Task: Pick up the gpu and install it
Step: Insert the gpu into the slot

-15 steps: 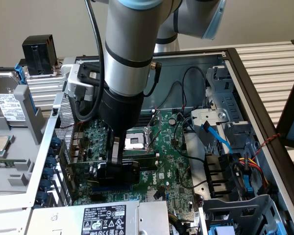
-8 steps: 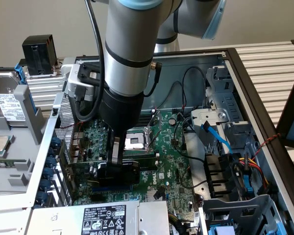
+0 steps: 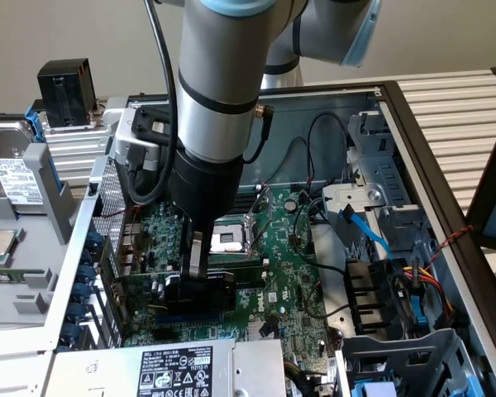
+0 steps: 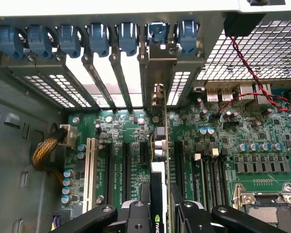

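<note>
The gripper (image 3: pixel 196 277) is clenched on the gpu (image 3: pixel 221 291), which stands upright, black shroud showing, over the green motherboard (image 3: pixel 293 265) toward the exterior view's left. The wrist view shows the card edge-on between black fingers (image 4: pixel 177 201), its silver bracket (image 4: pixel 161 68) among the blue plastic slot latches (image 4: pixel 98 38).

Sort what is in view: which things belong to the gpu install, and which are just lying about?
Job in hand:
gpu, gripped in the pincer
motherboard, with slots beneath the card

Lying about, outside the case at the exterior view's left:
hard drive
processor chip
black boxy part
</note>
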`<action>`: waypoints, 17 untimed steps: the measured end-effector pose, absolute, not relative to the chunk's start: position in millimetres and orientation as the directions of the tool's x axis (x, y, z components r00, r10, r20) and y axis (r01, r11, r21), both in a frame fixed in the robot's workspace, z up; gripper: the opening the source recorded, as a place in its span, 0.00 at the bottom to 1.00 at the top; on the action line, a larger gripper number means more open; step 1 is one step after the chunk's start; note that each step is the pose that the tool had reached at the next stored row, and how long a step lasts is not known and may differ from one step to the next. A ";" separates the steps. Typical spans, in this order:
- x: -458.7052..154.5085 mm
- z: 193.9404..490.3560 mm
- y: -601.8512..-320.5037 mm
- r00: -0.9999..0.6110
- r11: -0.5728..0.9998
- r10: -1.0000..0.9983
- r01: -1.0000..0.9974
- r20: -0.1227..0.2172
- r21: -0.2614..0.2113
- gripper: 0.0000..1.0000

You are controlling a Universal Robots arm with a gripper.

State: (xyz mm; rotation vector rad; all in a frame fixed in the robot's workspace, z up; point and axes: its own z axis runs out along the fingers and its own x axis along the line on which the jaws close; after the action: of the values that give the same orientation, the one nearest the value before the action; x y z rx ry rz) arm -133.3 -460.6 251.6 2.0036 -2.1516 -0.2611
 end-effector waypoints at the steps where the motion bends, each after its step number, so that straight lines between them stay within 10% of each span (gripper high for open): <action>1: -133.3 251.5 -460.6 -0.069 0.071 -0.997 -0.964 0.019 0.256 0.26; 17: -134.4 251.6 -460.4 -0.079 0.081 -0.997 -0.963 0.019 0.256 0.26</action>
State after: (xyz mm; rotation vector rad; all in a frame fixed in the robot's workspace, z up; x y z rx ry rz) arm -134.4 -460.4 251.6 1.9925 -2.1625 -0.2620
